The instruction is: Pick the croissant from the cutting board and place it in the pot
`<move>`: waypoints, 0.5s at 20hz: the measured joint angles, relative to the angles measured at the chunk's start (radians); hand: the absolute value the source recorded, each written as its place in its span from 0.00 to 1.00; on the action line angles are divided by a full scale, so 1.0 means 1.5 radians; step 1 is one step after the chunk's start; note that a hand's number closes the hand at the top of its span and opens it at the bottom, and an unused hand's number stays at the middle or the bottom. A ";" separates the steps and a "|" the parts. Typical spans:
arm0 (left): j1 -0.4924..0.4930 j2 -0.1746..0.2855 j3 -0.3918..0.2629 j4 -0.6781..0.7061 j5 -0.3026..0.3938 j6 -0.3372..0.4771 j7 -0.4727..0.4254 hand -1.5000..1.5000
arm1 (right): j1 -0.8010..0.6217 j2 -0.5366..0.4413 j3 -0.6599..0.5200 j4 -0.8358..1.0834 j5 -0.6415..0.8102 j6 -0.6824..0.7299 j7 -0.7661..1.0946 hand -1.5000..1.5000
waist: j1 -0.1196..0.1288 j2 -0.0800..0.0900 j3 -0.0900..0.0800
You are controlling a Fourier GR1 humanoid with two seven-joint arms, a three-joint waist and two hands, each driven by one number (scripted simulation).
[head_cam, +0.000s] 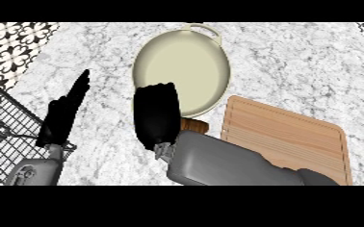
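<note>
The croissant (194, 124) showed only as a brown sliver at the 4 o'clock side of the right hand (156, 115), whose fingers seemed curled over it, at the pot's (185, 62) 6 o'clock rim. It was likely light, soft and flaky, best cupped round its thick middle, not pinched. The cutting board (284, 134) lay at the pot's 4 o'clock. The left hand (64, 110) rested open at 9 o'clock, over a wire basket (18, 120). Only the pot's rim stood in the way.

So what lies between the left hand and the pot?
In the head view, only bare marble counter lies between the open left hand and the pot.
</note>
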State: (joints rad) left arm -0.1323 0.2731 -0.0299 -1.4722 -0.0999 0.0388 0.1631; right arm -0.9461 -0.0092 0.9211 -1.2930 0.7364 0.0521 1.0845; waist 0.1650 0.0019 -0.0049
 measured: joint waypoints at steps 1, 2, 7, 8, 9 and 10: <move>0.002 0.000 0.001 0.001 -0.001 0.002 0.000 0.50 | -0.025 -0.001 0.002 -0.001 0.013 -0.006 0.007 1.00 | -0.003 -0.002 0.000; 0.004 0.001 0.003 0.003 -0.001 0.003 -0.002 0.50 | -0.050 -0.001 0.003 0.000 0.024 -0.012 0.014 1.00 | -0.006 -0.003 0.000; 0.005 0.005 0.011 0.006 0.000 0.005 -0.007 0.50 | -0.138 -0.002 -0.019 0.010 0.040 -0.050 0.038 1.00 | -0.015 -0.002 0.000; 0.005 0.005 0.013 0.007 0.001 0.005 -0.005 0.50 | -0.150 -0.002 -0.022 0.011 0.040 -0.059 0.041 1.00 | -0.017 -0.002 0.000; 0.005 0.006 0.014 0.006 0.003 0.005 -0.004 0.50 | -0.161 -0.003 -0.028 0.017 0.040 -0.069 0.043 1.00 | -0.018 -0.001 0.000; 0.006 0.006 0.016 0.004 0.005 0.004 -0.003 0.50 | -0.171 -0.003 -0.033 0.022 0.041 -0.079 0.045 1.00 | -0.019 -0.001 0.000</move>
State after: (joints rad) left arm -0.1238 0.2828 -0.0066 -1.4662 -0.0920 0.0446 0.1582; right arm -1.2024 -0.0130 0.8711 -1.2605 0.7973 -0.0663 1.1525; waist 0.1365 0.0011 -0.0046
